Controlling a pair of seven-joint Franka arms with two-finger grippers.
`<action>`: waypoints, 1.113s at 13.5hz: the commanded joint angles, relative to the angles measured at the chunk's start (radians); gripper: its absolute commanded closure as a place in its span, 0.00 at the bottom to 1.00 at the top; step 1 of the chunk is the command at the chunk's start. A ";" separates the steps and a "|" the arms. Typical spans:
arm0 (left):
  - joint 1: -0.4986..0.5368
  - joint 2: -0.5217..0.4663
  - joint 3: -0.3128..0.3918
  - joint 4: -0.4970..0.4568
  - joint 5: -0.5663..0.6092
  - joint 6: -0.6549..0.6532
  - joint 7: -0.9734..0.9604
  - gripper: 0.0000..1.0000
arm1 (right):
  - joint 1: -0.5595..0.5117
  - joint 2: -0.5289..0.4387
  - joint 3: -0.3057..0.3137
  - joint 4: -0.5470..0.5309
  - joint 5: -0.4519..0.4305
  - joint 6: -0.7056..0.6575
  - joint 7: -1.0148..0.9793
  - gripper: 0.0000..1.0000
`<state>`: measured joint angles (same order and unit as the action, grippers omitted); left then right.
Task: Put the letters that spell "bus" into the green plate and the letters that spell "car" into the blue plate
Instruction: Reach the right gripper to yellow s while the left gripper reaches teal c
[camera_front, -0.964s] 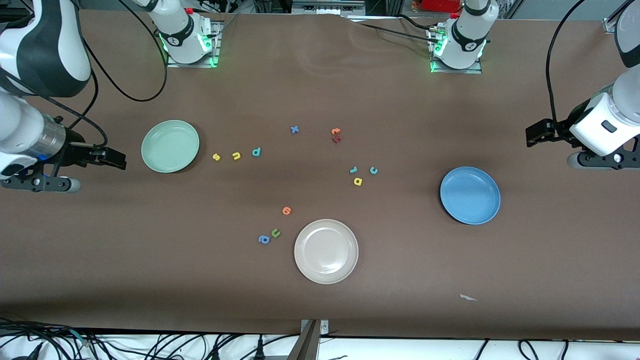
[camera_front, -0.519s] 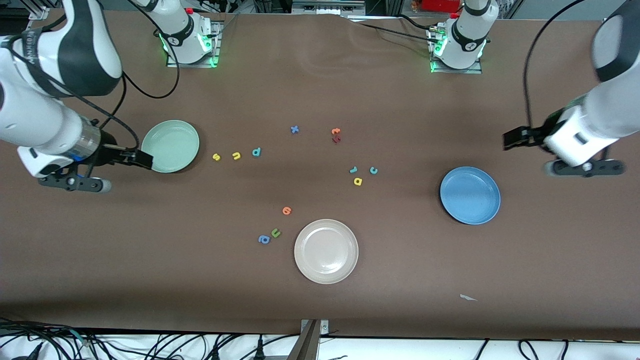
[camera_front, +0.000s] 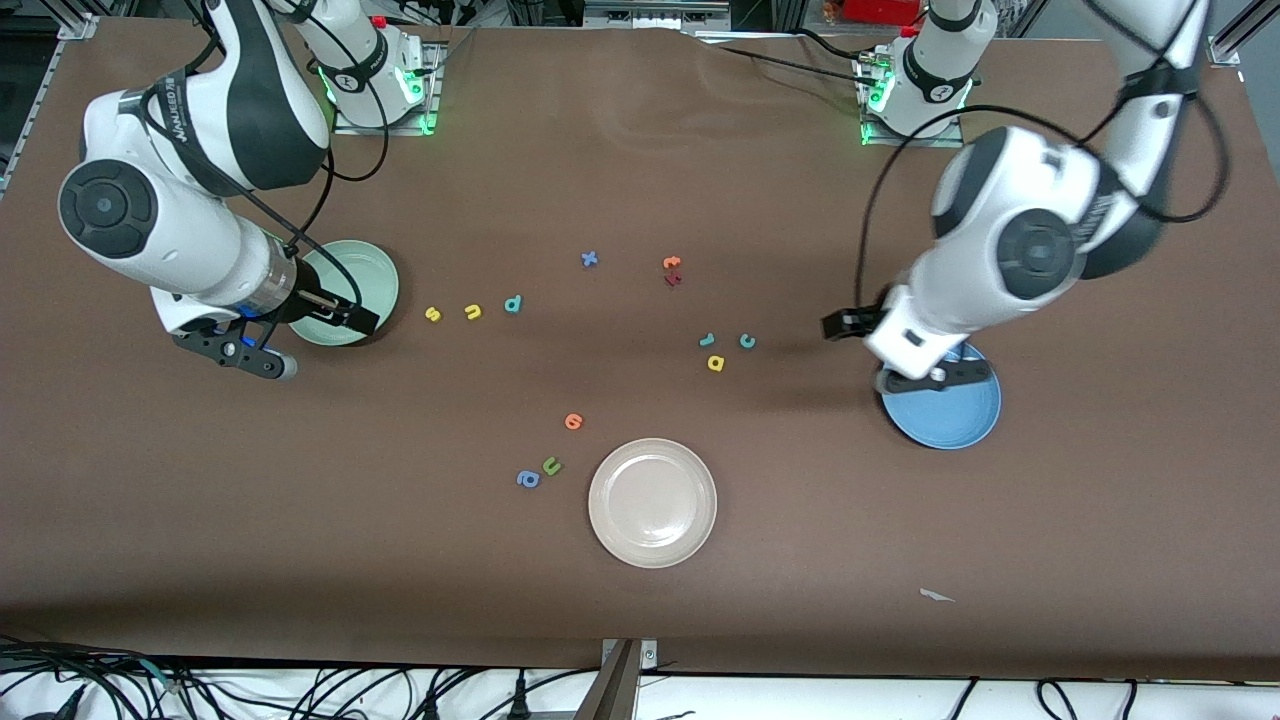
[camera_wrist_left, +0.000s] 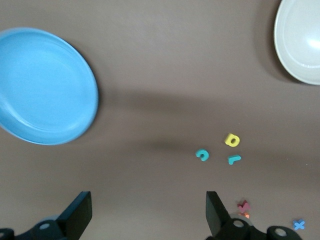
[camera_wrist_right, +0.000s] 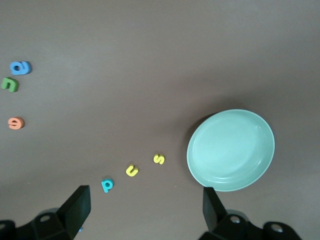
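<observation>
Right gripper (camera_front: 362, 322), open over the green plate (camera_front: 375, 262); left gripper (camera_front: 838, 325), open beside the blue plate (camera_front: 950, 420). I risk grabbing decoys or fumbling tiny letters: yellow s (camera_front: 433, 314), teal c (camera_front: 747, 341).

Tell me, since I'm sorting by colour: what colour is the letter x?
Blue. The x shows best in the front view.

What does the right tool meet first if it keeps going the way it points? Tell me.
Probably the yellow s. The right tool, open over the green plate, points steeply down toward the row of letters; the s comes first. Its exact aim is unclear, so it may land beside it.
</observation>
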<state>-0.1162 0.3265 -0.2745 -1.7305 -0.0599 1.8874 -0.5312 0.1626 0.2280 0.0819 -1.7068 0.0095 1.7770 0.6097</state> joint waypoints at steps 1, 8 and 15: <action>0.009 -0.035 -0.066 -0.176 -0.009 0.187 -0.056 0.00 | -0.005 -0.026 0.001 -0.034 0.010 -0.002 0.044 0.01; -0.100 0.136 -0.086 -0.279 0.251 0.510 -0.272 0.00 | -0.005 -0.009 0.054 -0.315 0.023 0.358 0.212 0.01; -0.106 0.222 -0.086 -0.265 0.292 0.568 -0.303 0.01 | -0.006 0.053 0.087 -0.551 0.021 0.734 0.289 0.01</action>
<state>-0.2218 0.5239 -0.3571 -2.0179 0.1963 2.4498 -0.8119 0.1634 0.2838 0.1605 -2.2203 0.0206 2.4730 0.8817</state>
